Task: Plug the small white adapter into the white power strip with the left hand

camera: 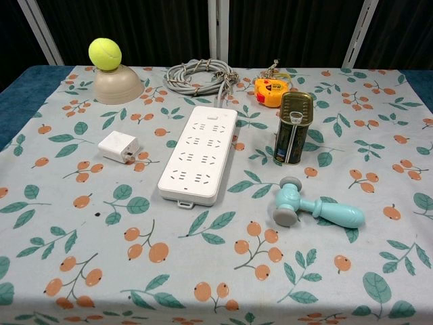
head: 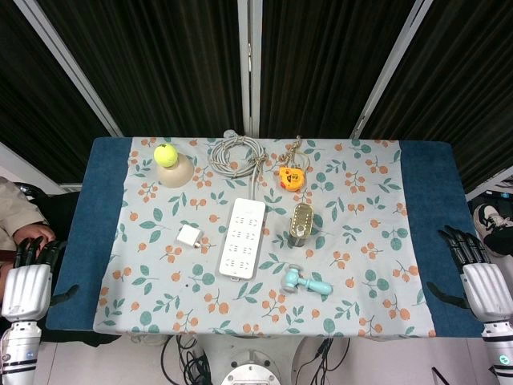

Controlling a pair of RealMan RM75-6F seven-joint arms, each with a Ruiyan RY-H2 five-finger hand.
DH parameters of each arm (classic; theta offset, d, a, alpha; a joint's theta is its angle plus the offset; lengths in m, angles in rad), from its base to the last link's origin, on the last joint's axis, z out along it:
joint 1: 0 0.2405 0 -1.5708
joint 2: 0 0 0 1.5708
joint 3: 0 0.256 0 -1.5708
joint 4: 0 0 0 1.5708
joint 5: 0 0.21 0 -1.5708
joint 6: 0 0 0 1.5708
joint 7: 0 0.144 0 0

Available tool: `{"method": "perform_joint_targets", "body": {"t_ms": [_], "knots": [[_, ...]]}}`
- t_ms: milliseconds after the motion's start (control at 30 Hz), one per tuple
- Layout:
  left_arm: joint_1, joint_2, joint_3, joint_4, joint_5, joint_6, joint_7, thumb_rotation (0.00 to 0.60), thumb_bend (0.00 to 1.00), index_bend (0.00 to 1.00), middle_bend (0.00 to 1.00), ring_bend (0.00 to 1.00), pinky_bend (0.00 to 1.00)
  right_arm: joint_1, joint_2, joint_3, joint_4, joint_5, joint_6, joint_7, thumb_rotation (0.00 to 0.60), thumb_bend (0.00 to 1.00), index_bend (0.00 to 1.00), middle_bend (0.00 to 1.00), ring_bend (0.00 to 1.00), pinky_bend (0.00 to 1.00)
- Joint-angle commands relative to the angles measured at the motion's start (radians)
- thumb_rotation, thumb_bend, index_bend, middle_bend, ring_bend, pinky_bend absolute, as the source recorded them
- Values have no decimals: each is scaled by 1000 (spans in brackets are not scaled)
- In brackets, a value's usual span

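The left hand (head: 28, 277) hangs at the desk's left edge, off the patterned cloth (head: 377, 289), fingers loosely spread and holding nothing; it shows only in the head view. It is well apart from anything it must grasp, so the reach looks not yet begun.

Toward the far left corner a tennis ball (camera: 105, 51) sits on top of an upturned beige bowl (camera: 118, 84), clear of the working area. Nearer the middle, the small white adapter (camera: 118, 147) lies on the cloth just left of the white power strip (camera: 199, 154), apart from it and on the left hand's side, which suits a short carry. I cannot tell which way its prongs face.

The strip lies flat, sockets up, its grey cable (camera: 199, 74) coiled behind it, so the sockets stay open to approach from above. Right of it stand an upright green can (camera: 292, 128), an orange tape measure (camera: 270, 91) and a teal toy hammer (camera: 316, 208).

The right hand (head: 479, 277) waits at the right edge, fingers apart and empty.
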Motion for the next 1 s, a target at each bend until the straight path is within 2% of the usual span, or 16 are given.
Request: {"method": "perform_joint_targets", "body": {"t_ms": [33,300,500,633,700,800,1000], "knots": [[-2,-6,-3,1,1,-8,11,600,85,191,160,28,0,9,-1,5,-7,-3,-4,-11,600,132,0,19,0,0],[-16,-21,-9,15,29,-26,57,600,86,75,24,0,0,13,9,9,-22,11,-9,-23,600,132,0,19,0,0],[-70,-23,-29,-1,51,-93,90,600,86,54,5,0,0,13,11,13,-21,21,-7,-22,600,132,0,19,0,0],[-164,-40,-54,2,83,-208,83,600,86,54,7,0,0,22,19,18,-28,23,-14,-29,600,131,0,19,0,0],[-213,-51,-66,13,88,-275,51,600,85,85,53,0,0,26,22,21,-32,25,-18,-32,600,131,0,19,0,0],[-295,-85,-89,57,83,-386,3,600,85,148,154,0,0,31,27,23,-38,33,-27,-35,600,131,0,19,0,0],[-432,-185,-122,167,42,-568,-49,600,84,172,174,0,0,32,27,22,-38,51,-41,-35,600,132,0,19,0,0]]}}
